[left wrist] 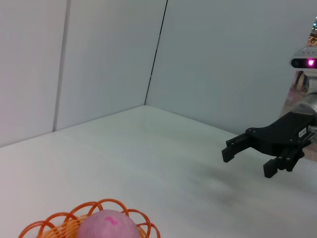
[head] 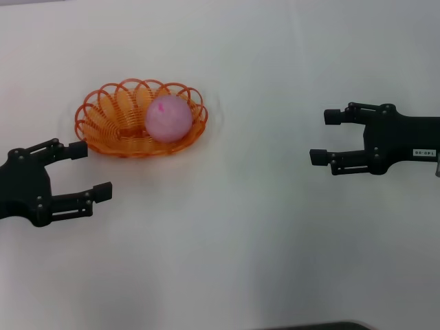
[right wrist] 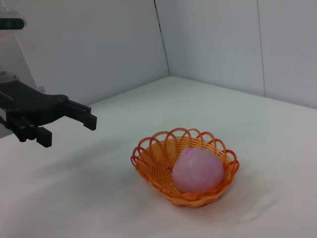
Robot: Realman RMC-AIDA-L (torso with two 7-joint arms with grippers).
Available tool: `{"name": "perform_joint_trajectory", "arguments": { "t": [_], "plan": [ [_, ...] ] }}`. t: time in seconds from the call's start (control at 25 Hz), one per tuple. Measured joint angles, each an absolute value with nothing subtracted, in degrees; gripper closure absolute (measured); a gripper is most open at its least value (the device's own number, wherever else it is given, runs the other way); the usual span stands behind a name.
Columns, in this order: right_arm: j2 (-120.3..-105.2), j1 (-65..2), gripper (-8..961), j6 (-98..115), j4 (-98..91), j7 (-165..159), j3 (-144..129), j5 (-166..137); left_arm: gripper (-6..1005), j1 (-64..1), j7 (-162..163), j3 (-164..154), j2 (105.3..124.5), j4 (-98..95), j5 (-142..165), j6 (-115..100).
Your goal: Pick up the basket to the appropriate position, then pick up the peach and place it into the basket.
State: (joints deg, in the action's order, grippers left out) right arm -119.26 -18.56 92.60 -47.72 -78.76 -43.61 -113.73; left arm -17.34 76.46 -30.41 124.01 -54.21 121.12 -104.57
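The orange basket [head: 117,124] sits on the white surface [head: 240,240], on the robot's left side. The pink peach [head: 168,118] rests inside it, toward the basket's right half, its small red mark facing up. The left end effector [head: 89,170] hovers just beside the basket's near-left rim, fingers apart and holding nothing. The right end effector [head: 323,137] hangs well apart from the basket on the right side, fingers likewise spread and empty, pointing toward the basket.

Bare table [head: 261,227] between the arms, basket [head: 103,130] holding peach [head: 168,118] the only obstacle
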Motion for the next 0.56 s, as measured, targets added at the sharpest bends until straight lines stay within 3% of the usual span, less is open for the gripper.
{"name": "perform_joint_trajectory", "arguments": {
  "t": [0.56],
  "plan": [
    [-119.35, -18.67, 37, 92.37, -47.63, -78.75, -43.57, -113.74, 113, -17.06, 76.46, -30.33, 124.10, -54.41, 121.11, -104.59]
  ]
}}
